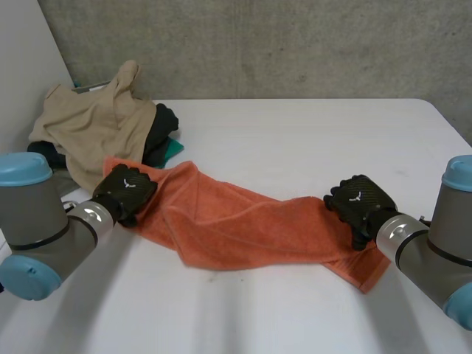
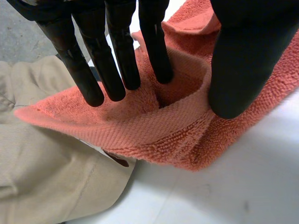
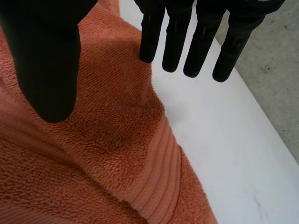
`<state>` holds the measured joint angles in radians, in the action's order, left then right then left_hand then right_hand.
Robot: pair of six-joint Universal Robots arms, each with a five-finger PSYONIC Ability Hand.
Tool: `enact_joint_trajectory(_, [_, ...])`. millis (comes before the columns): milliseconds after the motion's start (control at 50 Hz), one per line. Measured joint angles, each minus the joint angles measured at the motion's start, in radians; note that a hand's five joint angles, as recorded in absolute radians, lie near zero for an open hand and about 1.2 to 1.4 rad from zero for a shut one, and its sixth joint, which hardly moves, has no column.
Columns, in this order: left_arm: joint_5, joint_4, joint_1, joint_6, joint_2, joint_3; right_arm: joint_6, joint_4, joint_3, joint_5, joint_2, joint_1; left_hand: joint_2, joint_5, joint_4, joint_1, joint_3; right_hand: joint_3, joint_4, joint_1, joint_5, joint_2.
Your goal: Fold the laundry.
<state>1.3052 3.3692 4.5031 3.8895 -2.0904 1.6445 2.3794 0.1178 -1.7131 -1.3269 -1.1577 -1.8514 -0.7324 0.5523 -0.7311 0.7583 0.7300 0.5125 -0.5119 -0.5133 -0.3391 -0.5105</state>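
Note:
An orange towel (image 1: 243, 221) lies crumpled in a long strip across the white table (image 1: 310, 133). My left hand (image 1: 125, 188) is at the towel's left end. In the left wrist view a raised fold of the towel (image 2: 159, 135) lies between the fingers (image 2: 117, 56) and the thumb. My right hand (image 1: 361, 203) is over the towel's right end. There its fingers (image 3: 187, 37) are straight and spread from the thumb, above the towel's (image 3: 93, 154) banded edge, holding nothing.
A beige garment (image 1: 88, 125) is heaped at the table's far left, touching the towel's left end and lying beside my left hand (image 2: 46, 177). Dark and green clothes (image 1: 166, 140) stick out from under it. A concrete wall backs the table.

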Motion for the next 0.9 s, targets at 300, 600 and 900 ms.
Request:
enact_joint_trajectory(300, [0.058,-0.010,-0.076,-0.165,0.184,0.048,-0.050,-0.120,0.039,-0.015,-0.010,0.036,-0.461,0.417,-0.465,0.406,0.457,0.674,-0.682,-0.628,-0.658,-0.668])
enact_joint_trajectory(600, [0.084,-0.260,-0.137,-0.260,0.490,0.256,-0.184,-0.430,0.068,0.009,-0.176,0.144,-0.464,0.417,-0.466,0.406,0.457,0.100,-0.100,-0.096,-0.093,-0.097])
enact_joint_trajectory(900, [0.103,-0.163,-0.190,-0.274,0.658,0.170,0.168,-0.258,0.426,0.124,0.169,0.002,-0.464,0.417,-0.466,0.406,0.459,-0.236,0.231,0.209,0.258,0.225])
